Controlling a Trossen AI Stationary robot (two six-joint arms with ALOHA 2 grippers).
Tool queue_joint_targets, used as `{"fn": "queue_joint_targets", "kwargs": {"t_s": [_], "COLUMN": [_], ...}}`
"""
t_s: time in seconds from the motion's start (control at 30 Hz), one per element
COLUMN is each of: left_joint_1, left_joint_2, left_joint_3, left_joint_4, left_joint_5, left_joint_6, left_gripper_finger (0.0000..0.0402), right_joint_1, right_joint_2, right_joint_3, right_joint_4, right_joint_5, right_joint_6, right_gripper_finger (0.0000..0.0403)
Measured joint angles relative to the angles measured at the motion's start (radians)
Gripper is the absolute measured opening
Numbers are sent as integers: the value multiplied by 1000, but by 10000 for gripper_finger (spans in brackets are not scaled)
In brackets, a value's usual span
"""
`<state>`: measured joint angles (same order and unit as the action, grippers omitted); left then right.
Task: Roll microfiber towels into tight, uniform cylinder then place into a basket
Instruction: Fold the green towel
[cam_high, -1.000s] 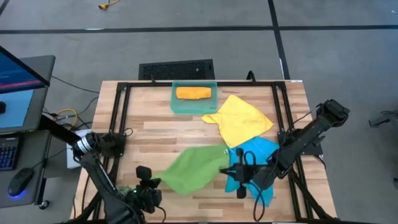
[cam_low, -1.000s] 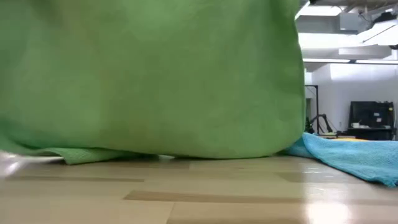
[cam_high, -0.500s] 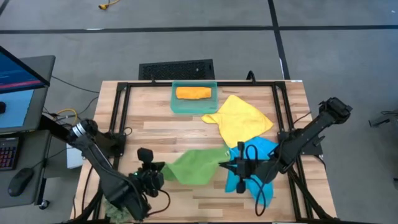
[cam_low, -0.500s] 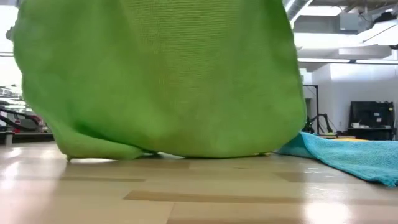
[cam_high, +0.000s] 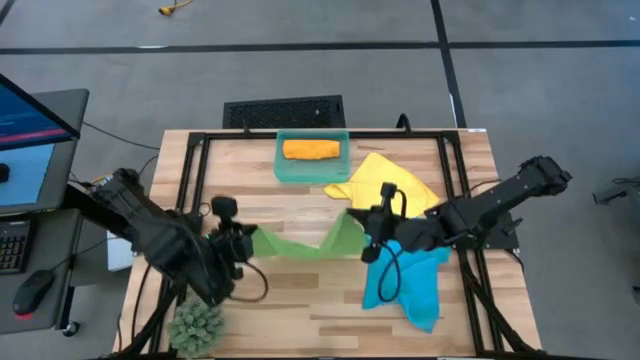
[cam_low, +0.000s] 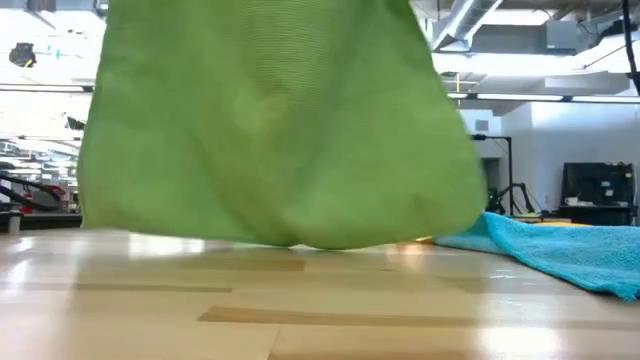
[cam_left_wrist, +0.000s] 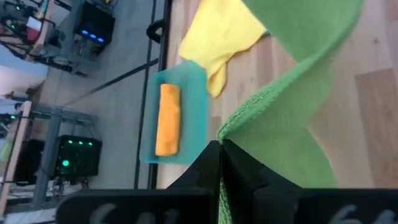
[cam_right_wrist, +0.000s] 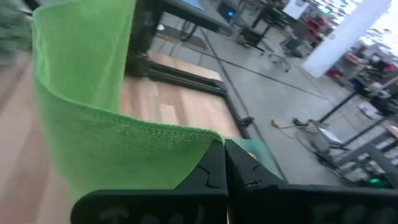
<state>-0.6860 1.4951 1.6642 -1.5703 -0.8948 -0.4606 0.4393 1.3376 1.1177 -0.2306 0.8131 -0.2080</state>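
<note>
High view: green towel (cam_high: 300, 243) stretched between left gripper (cam_high: 246, 240) and right gripper (cam_high: 364, 236), both clamping it

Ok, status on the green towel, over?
Left gripper and right gripper shut on green towel, stretched between them above table. Orange towel rolled in basket. Nothing obstructing.

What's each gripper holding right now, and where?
Both hold the green towel, stretched between them: left gripper shut on one edge, right gripper shut on the opposite edge.

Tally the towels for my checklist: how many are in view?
4: orange towel rolled in the basket; yellow towel beside it; green towel stretched between both grippers; blue towel near the right arm.
</note>
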Motion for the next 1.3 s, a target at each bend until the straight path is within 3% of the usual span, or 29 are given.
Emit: {"fn": "queue_joint_targets", "kwargs": {"t_s": [0.3,0.43,0.57,0.77,1.07,1.2,1.3], "left_joint_1": [184,291,329,275,113,26,-33], "left_joint_2": [-181,-215,-202,-185,-185,-185,-185], "left_joint_3": [0,1,-21,-200,-531,-608,-629], "left_joint_4": [-1,-2,0,102,487,686,734], "left_joint_5": [33,225,430,511,692,731,732], "left_joint_6": [130,130,93,15,-203,-273,-316], "left_gripper_finger": [0,0,0,0,0,0,0], "right_joint_1": [-113,-140,-105,22,192,231,247], "right_joint_2": [0,0,19,100,244,328,395], "right_joint_3": [48,65,66,65,65,65,65], "right_joint_4": [5,6,-62,-183,-187,-184,-165], "right_joint_5": [-2,-16,-138,-158,-198,-225,-258], "right_joint_6": [-91,-65,75,305,528,625,683], "right_gripper_finger": [3,3,3,2,3,3,3]}}
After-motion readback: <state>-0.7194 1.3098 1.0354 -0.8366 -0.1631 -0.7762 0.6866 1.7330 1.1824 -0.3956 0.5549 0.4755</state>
